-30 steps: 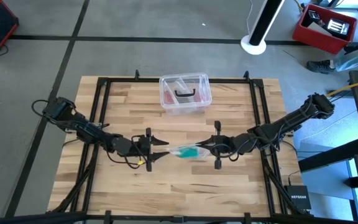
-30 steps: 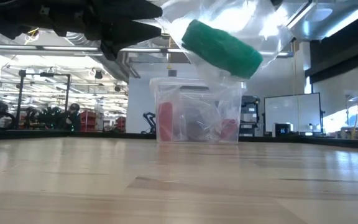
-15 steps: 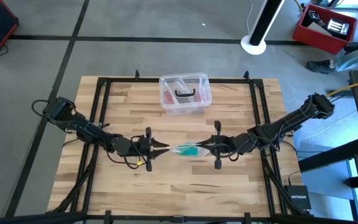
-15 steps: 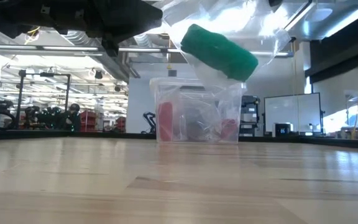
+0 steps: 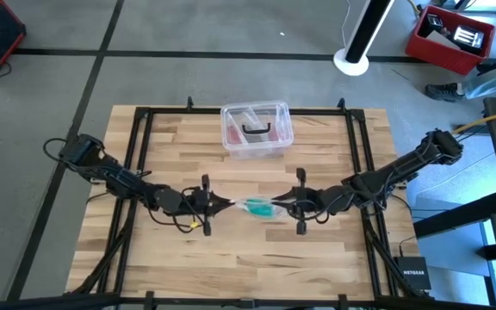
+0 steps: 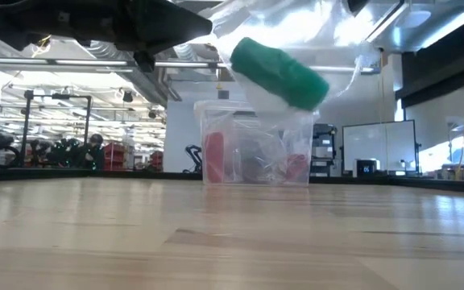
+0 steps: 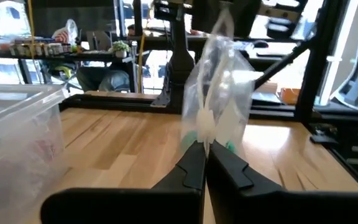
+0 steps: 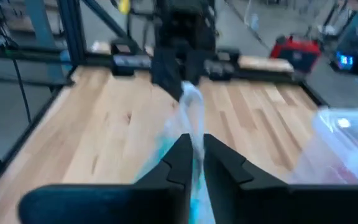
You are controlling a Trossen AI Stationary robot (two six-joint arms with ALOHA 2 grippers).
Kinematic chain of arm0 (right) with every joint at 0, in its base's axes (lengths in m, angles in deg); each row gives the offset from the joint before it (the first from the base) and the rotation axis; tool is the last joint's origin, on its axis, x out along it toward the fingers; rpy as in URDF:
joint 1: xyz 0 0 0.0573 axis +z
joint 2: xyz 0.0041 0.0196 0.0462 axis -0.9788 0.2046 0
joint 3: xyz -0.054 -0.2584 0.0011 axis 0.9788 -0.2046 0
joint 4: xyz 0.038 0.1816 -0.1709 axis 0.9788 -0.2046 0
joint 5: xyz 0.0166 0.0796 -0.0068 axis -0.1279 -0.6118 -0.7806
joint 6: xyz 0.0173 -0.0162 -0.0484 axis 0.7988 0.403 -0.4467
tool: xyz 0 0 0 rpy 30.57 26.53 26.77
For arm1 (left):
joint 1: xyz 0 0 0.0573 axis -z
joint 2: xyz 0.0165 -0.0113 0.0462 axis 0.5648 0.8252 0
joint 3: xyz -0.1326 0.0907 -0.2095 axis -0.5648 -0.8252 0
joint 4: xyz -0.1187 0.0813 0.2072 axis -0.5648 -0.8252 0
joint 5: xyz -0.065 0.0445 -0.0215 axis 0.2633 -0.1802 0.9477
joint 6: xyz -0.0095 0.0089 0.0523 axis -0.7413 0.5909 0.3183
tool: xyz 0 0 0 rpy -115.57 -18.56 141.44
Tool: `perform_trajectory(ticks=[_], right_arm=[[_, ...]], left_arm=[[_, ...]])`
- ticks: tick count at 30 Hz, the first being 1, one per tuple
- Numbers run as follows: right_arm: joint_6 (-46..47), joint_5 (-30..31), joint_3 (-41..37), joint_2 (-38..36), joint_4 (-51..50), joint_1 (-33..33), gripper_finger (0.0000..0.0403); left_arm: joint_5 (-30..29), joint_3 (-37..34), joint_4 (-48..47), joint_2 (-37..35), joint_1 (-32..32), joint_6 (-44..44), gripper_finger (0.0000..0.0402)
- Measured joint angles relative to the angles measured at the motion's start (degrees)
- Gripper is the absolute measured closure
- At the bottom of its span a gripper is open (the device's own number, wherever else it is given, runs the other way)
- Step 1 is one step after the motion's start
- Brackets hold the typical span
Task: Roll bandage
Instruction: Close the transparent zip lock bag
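Low view cuts off my two arms at the top edge, so my jaws are hard to make out there. The bandage (image 6: 279, 72), a green roll, hangs tilted inside a clear plastic bag (image 6: 296, 32), in the air above the worktop (image 6: 232, 234), in front of the clear box (image 6: 256, 145). In the high view my left gripper (image 5: 227, 205) and right gripper (image 5: 281, 207) meet the bag from both sides. My left jaws, apart a second ago, are now together on the bag's edge. My right jaws pinch the other edge, with a thin gap. The bandage sits slightly more to the left than before.
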Motion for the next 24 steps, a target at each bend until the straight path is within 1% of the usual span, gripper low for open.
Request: perform_trajectory(ticks=[2, 5, 7, 9, 11, 15, 17, 18, 21, 24], right_arm=[[1.86, 0.64, 2.78, -0.34, -6.73, 0.00, 0.0347], [3.45, 2.00, 8.74, -0.41, -17.24, 0.00, 0.0314], [3.95, 1.90, 11.58, 0.01, -20.07, -0.11, 0.0293], [3.74, 1.48, 12.42, 0.81, -17.65, -1.26, 0.0277], [3.47, -0.85, 12.44, 2.97, -13.41, -3.61, 0.0266], [0.18, -10.73, 12.40, 11.65, -2.90, -9.28, 0.0259], [-2.34, -15.75, 12.48, 16.30, 3.82, -11.35, 0.0258], [-2.80, -17.89, 13.18, 18.61, 5.44, -12.26, 0.0258], [-3.74, -22.58, 16.77, 24.52, 5.73, -14.34, 0.0258], [-4.06, -25.28, 20.65, 29.08, 5.86, -15.47, 0.0258]], left_arm=[[-0.67, 0.00, -2.41, -1.11, 0.82, 0.18, 0.0401], [-3.03, 0.02, -9.61, -4.41, 2.38, -0.59, 0.0401], [-4.30, 0.02, -14.38, -6.79, 3.03, -1.72, 0.0401], [-4.52, 0.02, -16.66, -8.31, 3.30, -2.42, 0.0401], [-4.50, 0.02, -17.15, -8.78, 3.17, -1.99, 0.0401], [-4.22, 0.02, -18.38, -8.78, 2.46, -2.19, 0.0401], [-4.20, 0.02, -19.72, -8.74, 2.42, -2.83, 0.0401], [-4.14, 0.02, -20.05, -8.71, 2.42, -3.20, 0.0402], [-4.02, 0.02, -20.37, -8.72, 2.44, -3.45, 0.0402], [-4.02, 0.02, -20.50, -8.72, 2.42, -3.59, 0.0401]])
